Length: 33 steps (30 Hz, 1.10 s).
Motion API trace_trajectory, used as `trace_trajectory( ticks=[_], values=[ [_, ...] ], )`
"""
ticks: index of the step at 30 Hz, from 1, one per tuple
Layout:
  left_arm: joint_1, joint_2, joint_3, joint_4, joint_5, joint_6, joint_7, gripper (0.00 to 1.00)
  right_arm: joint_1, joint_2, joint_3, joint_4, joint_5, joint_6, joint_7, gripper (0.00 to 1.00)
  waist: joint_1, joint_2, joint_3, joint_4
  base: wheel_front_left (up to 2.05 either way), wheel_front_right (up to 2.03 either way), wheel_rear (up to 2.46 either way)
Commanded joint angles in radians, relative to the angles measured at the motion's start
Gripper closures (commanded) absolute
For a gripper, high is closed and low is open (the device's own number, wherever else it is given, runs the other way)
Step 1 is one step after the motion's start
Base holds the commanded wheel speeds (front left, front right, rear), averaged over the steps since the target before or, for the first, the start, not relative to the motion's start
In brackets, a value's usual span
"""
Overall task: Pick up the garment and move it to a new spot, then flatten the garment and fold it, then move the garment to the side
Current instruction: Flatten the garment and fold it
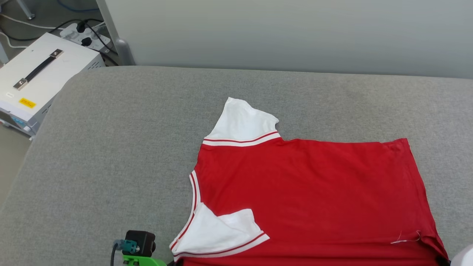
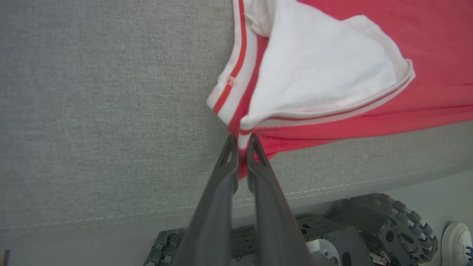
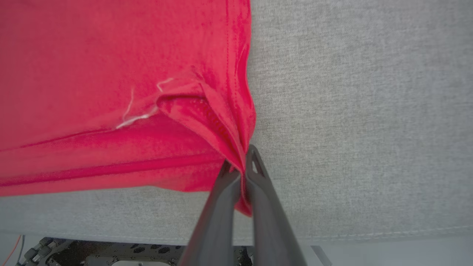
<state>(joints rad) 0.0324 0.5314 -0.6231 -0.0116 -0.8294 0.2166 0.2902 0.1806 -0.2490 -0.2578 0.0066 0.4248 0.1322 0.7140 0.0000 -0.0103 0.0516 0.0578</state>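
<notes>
The garment (image 1: 310, 192), a red jersey with white striped-trim sleeves, lies spread on the grey padded table (image 1: 111, 147), its plain red side up, collar to the left. One white sleeve points away from me; the other is folded onto the red body. In the left wrist view my left gripper (image 2: 242, 142) is shut on the garment (image 2: 332, 74) at its near collar-side corner, red and white cloth pinched between the fingers. In the right wrist view my right gripper (image 3: 240, 162) is shut on the garment (image 3: 111, 74) at its near hem corner, where the cloth bunches into folds.
A white box with a black handle (image 1: 40, 74) and a power strip with cables (image 1: 85, 33) sit on the floor beyond the table's far left corner. A pale wall panel runs behind the table. The robot's wheeled base (image 2: 388, 229) and a shoe (image 2: 456, 240) show below the near edge.
</notes>
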Motion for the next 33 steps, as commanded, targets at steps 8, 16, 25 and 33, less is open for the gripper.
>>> trace_trajectory(
  ticks=[8, 16, 25, 33],
  values=[
    [0.017, -0.010, 0.000, 0.045, 0.000, 0.012, -0.036, 0.00, 0.047, 0.028, -0.012, -0.044, 0.003, -0.002, 0.003, 0.00, 0.0000, 0.0103, -0.028, -0.023, 0.00, 0.00, 0.00],
    [-0.028, -0.040, 0.042, 0.040, 0.043, -0.017, -0.207, 0.00, 0.001, 0.008, 0.021, -0.094, -0.019, -0.002, -0.150, 0.00, 0.0000, 0.0103, -0.052, -0.032, 0.00, 0.00, 0.00],
    [-0.085, -0.077, 0.095, 0.039, 0.152, -0.080, -0.517, 0.00, -0.052, -0.009, 0.086, -0.145, -0.062, -0.002, -0.415, 0.00, 0.0000, 0.0103, -0.070, -0.041, 0.00, 0.00, 0.00],
    [-0.087, -0.122, 0.146, 0.045, 0.199, -0.119, -0.550, 0.00, -0.065, 0.000, 0.139, -0.168, -0.071, -0.002, -0.563, 0.00, 0.0000, 0.0103, -0.051, -0.064, 0.00, 0.00, 0.00]
  ],
)
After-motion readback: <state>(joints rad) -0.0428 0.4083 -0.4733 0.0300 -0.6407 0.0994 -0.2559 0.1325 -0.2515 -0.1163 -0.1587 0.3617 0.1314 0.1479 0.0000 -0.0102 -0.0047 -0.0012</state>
